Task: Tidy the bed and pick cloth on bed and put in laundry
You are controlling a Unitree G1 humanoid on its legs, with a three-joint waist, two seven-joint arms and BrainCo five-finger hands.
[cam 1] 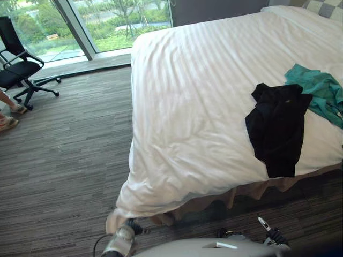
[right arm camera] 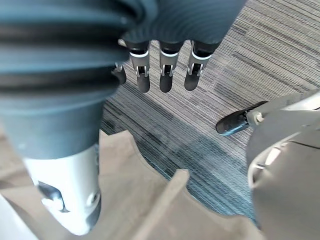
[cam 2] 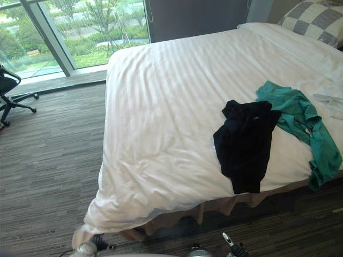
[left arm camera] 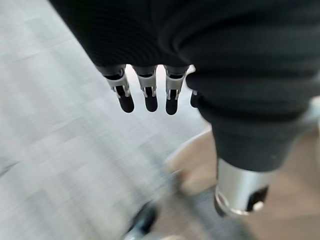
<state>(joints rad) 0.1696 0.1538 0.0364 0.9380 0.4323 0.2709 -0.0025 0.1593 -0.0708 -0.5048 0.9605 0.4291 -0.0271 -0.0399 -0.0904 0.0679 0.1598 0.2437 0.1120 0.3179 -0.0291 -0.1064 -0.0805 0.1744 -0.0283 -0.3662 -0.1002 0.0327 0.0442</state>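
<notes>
You had both hands down low: left hand and right hand hung with fingers loose and straight, holding nothing. The black cloth lay on the bed near the edge closest to you, with the teal cloth touching it on the right.

The two head eyes look down on the same white striped-duvet bed, lying toward 1 o'clock. Each wrist camera points down at grey striped carpet.
</notes>
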